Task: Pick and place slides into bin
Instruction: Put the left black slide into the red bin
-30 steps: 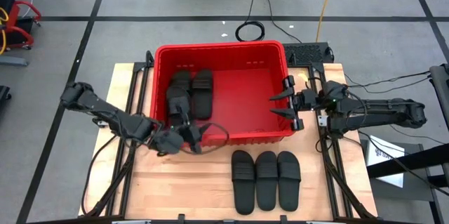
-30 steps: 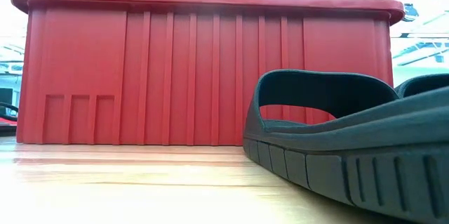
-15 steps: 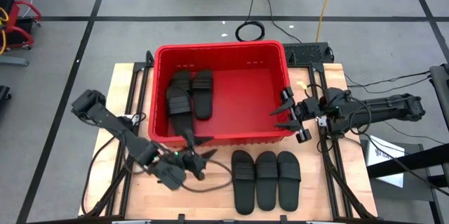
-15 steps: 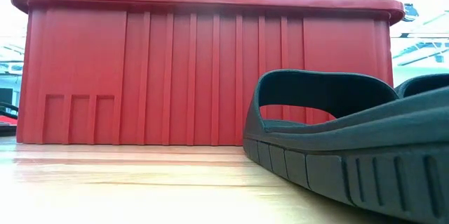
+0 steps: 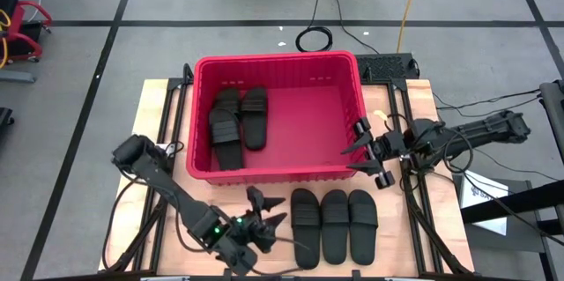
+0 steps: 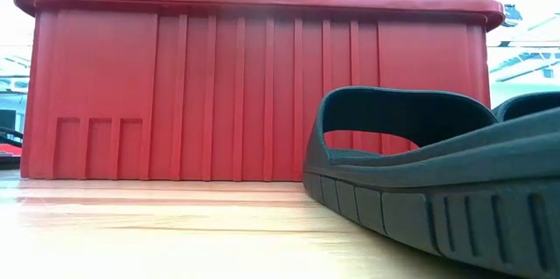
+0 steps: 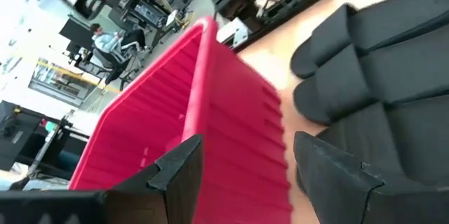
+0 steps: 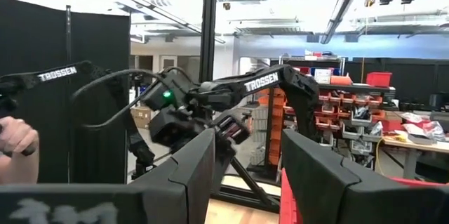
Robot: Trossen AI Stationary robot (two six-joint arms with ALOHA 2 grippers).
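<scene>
Three black slides (image 5: pixel 334 225) lie side by side on the wooden table (image 5: pixel 414 237), soles down and toes toward the red bin (image 5: pixel 357 83), a neat row that leaves each strap open to a grasp from above. Three more slides (image 5: pixel 236 122) lie inside the bin, bunched against its left wall, two roughly parallel and one overlapping them at a slant; the right half of the bin floor is bare, so the task looks about half done. The left gripper (image 5: pixel 267 217) hangs just beside the leftmost slide of the row, fingers spread wide and holding nothing, seemingly lined up for the next pick. The right gripper (image 5: pixel 364 150) waits at the bin's front right corner, reaching in over the rim, its fingers parted and empty as well. In the right wrist view, a person's hand (image 8: pixel 15 142) shows at the edge of the room beyond the table.
</scene>
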